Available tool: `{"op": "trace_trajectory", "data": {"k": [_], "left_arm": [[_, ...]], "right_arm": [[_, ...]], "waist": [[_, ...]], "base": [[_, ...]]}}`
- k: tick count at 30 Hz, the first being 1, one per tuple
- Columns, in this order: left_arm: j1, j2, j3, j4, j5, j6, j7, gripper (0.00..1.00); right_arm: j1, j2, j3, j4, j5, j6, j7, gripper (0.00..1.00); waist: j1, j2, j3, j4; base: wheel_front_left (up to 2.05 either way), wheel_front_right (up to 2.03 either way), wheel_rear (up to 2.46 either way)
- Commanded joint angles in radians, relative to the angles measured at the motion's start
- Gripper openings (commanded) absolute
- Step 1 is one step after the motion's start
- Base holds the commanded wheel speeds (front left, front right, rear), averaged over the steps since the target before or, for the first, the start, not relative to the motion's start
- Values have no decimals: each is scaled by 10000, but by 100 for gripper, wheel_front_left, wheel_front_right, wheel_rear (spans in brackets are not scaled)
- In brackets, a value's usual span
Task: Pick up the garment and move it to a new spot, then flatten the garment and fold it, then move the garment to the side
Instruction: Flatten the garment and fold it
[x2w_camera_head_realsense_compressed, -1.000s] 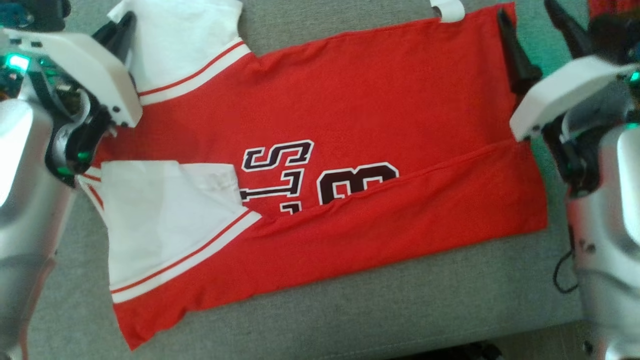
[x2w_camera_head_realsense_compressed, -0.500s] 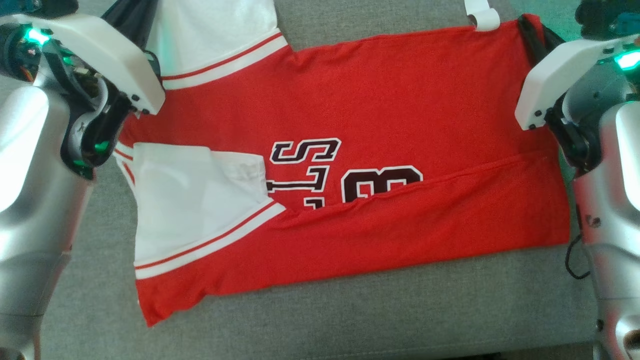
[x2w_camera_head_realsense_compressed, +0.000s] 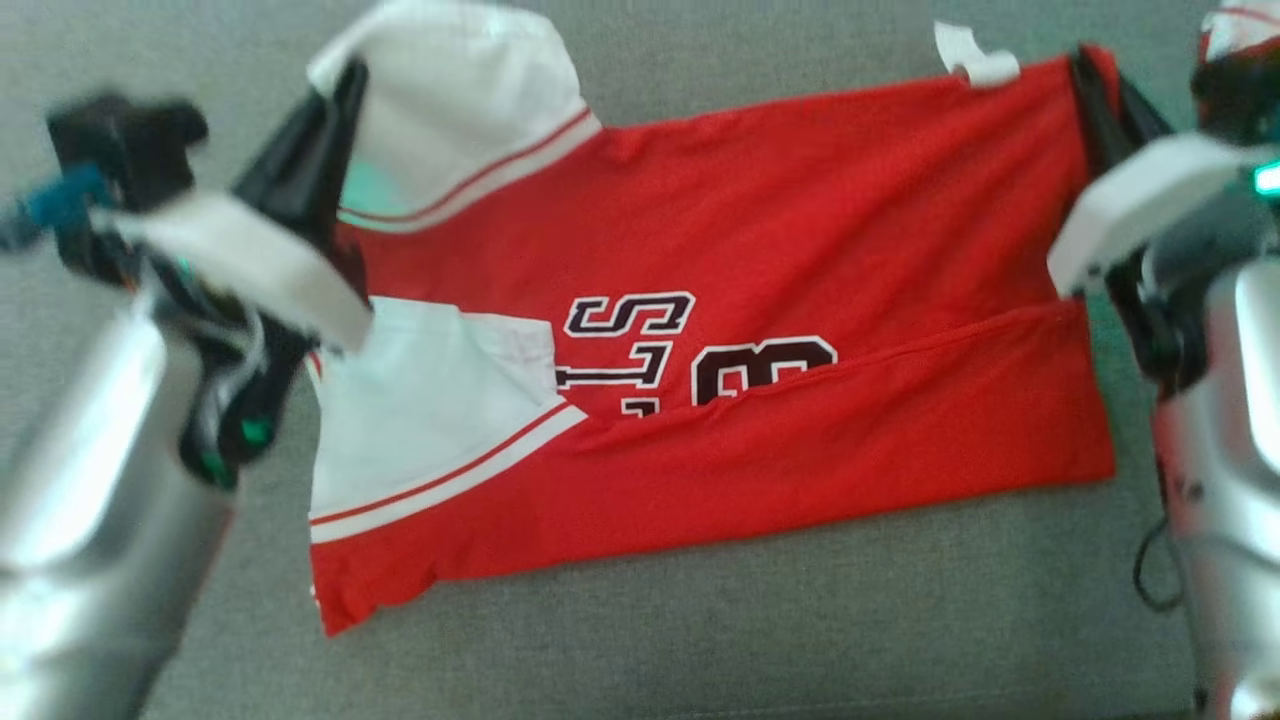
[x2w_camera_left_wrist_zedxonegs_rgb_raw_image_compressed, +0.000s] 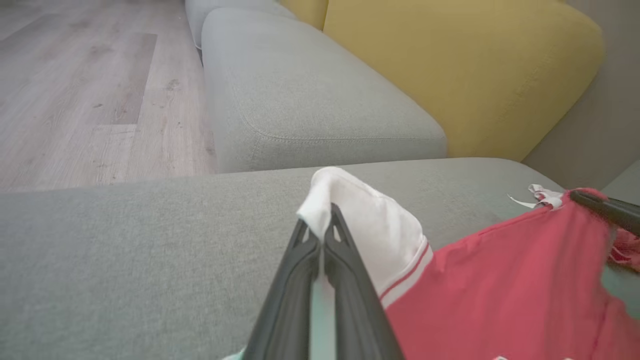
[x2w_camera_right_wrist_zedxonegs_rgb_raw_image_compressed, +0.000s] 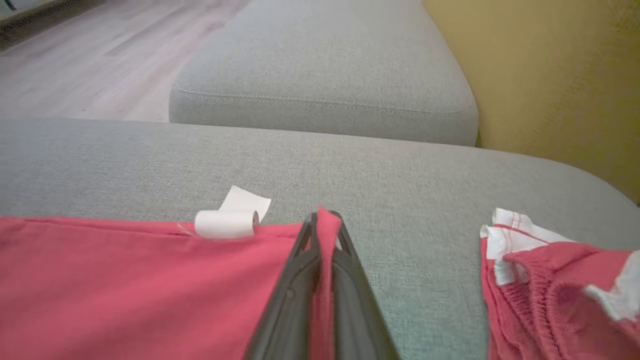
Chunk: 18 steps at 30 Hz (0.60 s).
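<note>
The garment (x2w_camera_head_realsense_compressed: 780, 200) is a red jersey with white sleeves and dark numbers, spread on a grey sofa cushion (x2w_camera_head_realsense_compressed: 700, 640). Its near long edge is folded up over the print. My left gripper (x2w_camera_head_realsense_compressed: 350, 75) is shut on the far white sleeve (x2w_camera_left_wrist_zedxonegs_rgb_raw_image_compressed: 370, 225), pinched at the fingertips (x2w_camera_left_wrist_zedxonegs_rgb_raw_image_compressed: 327, 215) and lifted a little. My right gripper (x2w_camera_head_realsense_compressed: 1085, 60) is shut on the far right corner of the red hem; red cloth (x2w_camera_right_wrist_zedxonegs_rgb_raw_image_compressed: 125, 280) shows between its closed fingers (x2w_camera_right_wrist_zedxonegs_rgb_raw_image_compressed: 322, 220). A curled white label (x2w_camera_right_wrist_zedxonegs_rgb_raw_image_compressed: 227, 220) sticks out of the hem beside it.
Another red and white piece of clothing (x2w_camera_right_wrist_zedxonegs_rgb_raw_image_compressed: 560, 280) lies bunched on the cushion just right of the right gripper. Beyond lie a second grey cushion (x2w_camera_left_wrist_zedxonegs_rgb_raw_image_compressed: 300, 90), a yellow backrest (x2w_camera_left_wrist_zedxonegs_rgb_raw_image_compressed: 450, 60) and wooden floor (x2w_camera_left_wrist_zedxonegs_rgb_raw_image_compressed: 75, 75).
The right gripper was open at the hem corner and has shut on it. The left arm has lifted with the sleeve. The head view has shifted.
</note>
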Motion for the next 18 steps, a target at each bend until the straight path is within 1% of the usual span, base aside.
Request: {"op": "trace_trajectory", "data": {"k": [1, 2, 7, 9, 13, 14, 15, 16, 17, 18], "left_arm": [[49, 424, 474, -471, 58, 58, -204, 0], [636, 453, 503, -792, 60, 117, -564, 0], [2268, 382, 540, -1415, -12, 353, -1461, 0], [2918, 296, 540, -1526, -84, 433, -1816, 0], [3922, 26, 432, -1364, -246, 419, -2436, 0], [4081, -63, 375, -1234, -246, 406, -2575, 0], [4202, -169, 328, -1079, -254, 377, -2730, 0], [4294, -263, 287, -911, -231, 346, -2909, 5], [4367, -329, 234, -730, -161, 307, -3097, 38], [4446, -410, 207, -570, -113, 282, -3305, 99]], "right_arm": [[260, 63, 6, -472, -48, -7, -185, 0], [720, 139, -146, -689, -80, -7, -423, 0], [1962, 406, -540, -1184, -165, -7, -869, 0], [2406, 546, -734, -1365, -214, -7, -1027, 0], [3180, 820, -1040, -1570, -256, -7, -1220, 0], [3330, 869, -1072, -1582, -272, -7, -1291, 11], [3464, 921, -1107, -1571, -279, -7, -1369, 27], [3584, 962, -1114, -1549, -299, -7, -1454, 56], [3693, 1001, -1117, -1525, -312, -7, -1562, 87], [3803, 1048, -1168, -1518, -305, -7, -1699, 100]], "waist": [[1, 0, -300, 96], [1, 0, -572, 162], [1, 0, -1189, 305], [1, 0, -1372, 357], [1, 0, -1636, 441], [1, 0, -1679, 453], [1, 0, -1722, 461], [1, 0, -1760, 463], [1, 0, -1809, 459], [1, 0, -1843, 459]], "base": [[0, 0, 0], [0, 0, 0], [0, 0, 0], [0, 0, 0], [0, 0, 0], [0, 0, 0], [0, 0, 0], [0, 0, 0], [0, 0, 0], [0, 0, 0]]}}
